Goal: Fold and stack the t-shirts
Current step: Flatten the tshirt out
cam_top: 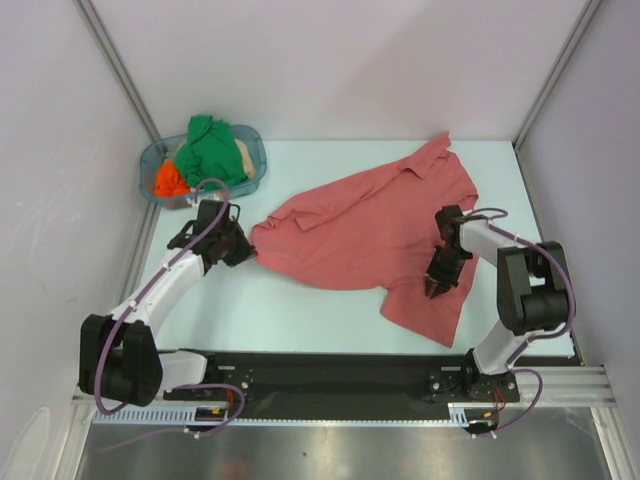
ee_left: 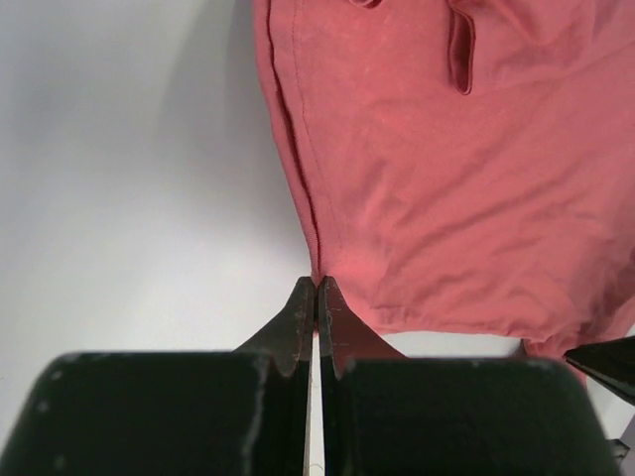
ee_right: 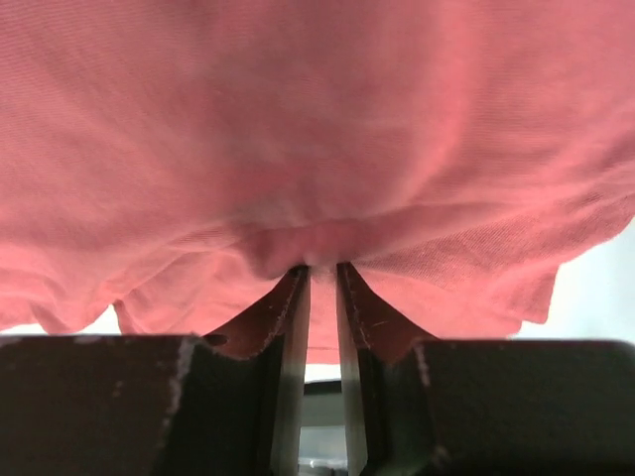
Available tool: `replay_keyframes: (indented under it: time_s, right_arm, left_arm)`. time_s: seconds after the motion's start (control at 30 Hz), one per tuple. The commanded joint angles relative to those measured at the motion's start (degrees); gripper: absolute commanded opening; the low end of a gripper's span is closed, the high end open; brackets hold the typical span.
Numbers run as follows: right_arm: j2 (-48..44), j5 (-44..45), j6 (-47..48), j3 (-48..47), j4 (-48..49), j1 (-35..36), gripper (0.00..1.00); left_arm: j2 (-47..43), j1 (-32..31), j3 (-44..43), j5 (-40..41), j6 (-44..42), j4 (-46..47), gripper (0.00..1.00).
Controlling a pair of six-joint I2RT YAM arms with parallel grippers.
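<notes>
A large salmon-red t-shirt (cam_top: 370,225) lies spread and rumpled across the middle and right of the table. My left gripper (cam_top: 250,252) sits at its left corner. In the left wrist view the left gripper (ee_left: 317,286) has its jaws pressed together on the hem corner of the shirt (ee_left: 446,178). My right gripper (cam_top: 437,288) rests on the shirt's lower right part. In the right wrist view the right gripper (ee_right: 322,268) has its jaws a narrow gap apart, with a puckered fold of the shirt (ee_right: 317,129) just beyond the tips.
A clear blue-tinted tub (cam_top: 258,140) stands at the back left. It holds a green t-shirt (cam_top: 210,145), an orange one (cam_top: 170,182) and a beige one (cam_top: 245,160). Bare pale table (cam_top: 250,310) shows in front of the red shirt. White walls close in both sides.
</notes>
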State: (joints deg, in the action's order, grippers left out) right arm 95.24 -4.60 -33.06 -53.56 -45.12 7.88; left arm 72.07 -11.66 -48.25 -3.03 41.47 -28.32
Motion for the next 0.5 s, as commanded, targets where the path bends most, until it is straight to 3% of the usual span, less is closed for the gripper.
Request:
replay_keyframes:
  time_s: [0.0, 0.17, 0.23, 0.3, 0.37, 0.47]
  right_arm:
    - [8.7, -0.4, -4.1, -4.2, 14.2, 4.0, 0.22]
    - [13.0, -0.9, -3.9, -13.4, 9.1, 7.8, 0.23]
    - [9.4, -0.7, -2.7, -14.4, 7.0, 7.2, 0.24]
    - [5.0, 0.6, -0.6, -14.3, 4.2, 6.1, 0.33]
    - [0.9, 0.9, 0.3, -11.1, 0.5, 2.6, 0.41]
    - [-9.6, -0.9, 1.4, -3.7, -2.4, -3.3, 0.42]
  left_arm:
    - [-3.5, 0.6, -0.1, -0.8, -1.0, 1.8, 0.00]
    - [-3.5, 3.2, -1.6, -2.1, -1.0, 3.0, 0.00]
    - [-2.7, 3.9, -3.0, -2.2, -2.0, 3.1, 0.00]
    - [-1.3, 4.0, -3.8, -3.1, -3.0, 3.3, 0.00]
    - [-0.2, 4.0, -4.6, -4.2, -3.2, 3.4, 0.01]
    - [0.1, 4.0, -3.9, -5.8, -3.3, 4.7, 0.00]
